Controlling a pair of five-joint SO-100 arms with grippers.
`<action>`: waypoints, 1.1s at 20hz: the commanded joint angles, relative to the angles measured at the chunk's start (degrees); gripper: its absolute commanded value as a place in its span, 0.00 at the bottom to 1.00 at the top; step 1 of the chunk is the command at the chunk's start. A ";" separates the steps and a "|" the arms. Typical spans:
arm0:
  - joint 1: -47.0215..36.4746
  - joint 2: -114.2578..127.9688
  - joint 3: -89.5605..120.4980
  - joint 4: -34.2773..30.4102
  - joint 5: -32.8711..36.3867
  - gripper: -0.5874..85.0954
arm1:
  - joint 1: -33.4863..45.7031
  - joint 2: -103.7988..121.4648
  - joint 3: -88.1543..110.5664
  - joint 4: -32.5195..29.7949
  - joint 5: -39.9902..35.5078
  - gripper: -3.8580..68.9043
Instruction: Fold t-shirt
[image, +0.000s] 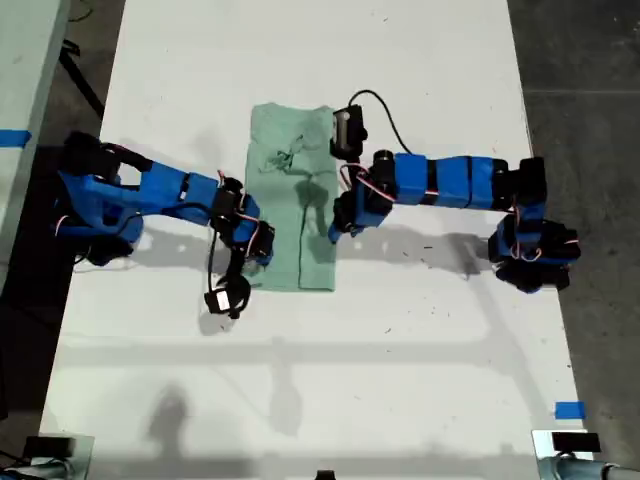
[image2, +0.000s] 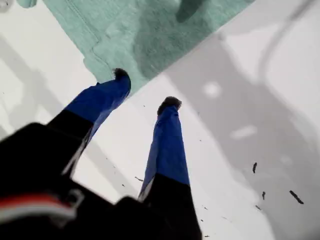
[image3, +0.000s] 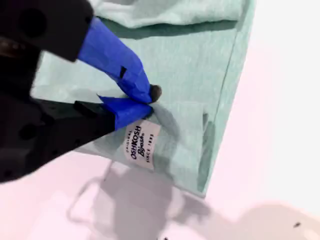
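The t-shirt (image: 292, 195) lies folded into a narrow strip mid-table (image: 420, 330), between both arms. My first tool (image2: 145, 90) hangs spread apart at its corner. My second tool (image3: 147, 100) looks pinched on cloth beside a white label (image3: 140, 142); what's between its tips is hidden.

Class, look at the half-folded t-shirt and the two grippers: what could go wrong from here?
1. My second gripper pinches only a little of the t-shirt near the label; the cloth may slip, or only one layer may lift.
2. My first gripper is open at the shirt's corner, mostly over the table; closing there may miss the cloth.
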 joint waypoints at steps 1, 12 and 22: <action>-0.35 -5.80 -8.44 -1.93 0.70 0.01 | -0.88 7.03 0.88 -0.53 0.70 0.28; -2.99 23.38 -5.36 20.83 3.60 0.01 | 0.44 23.55 18.28 -4.13 -0.35 0.11; 4.92 48.08 16.00 21.53 -6.42 0.01 | -4.83 39.02 31.11 -6.06 1.49 0.04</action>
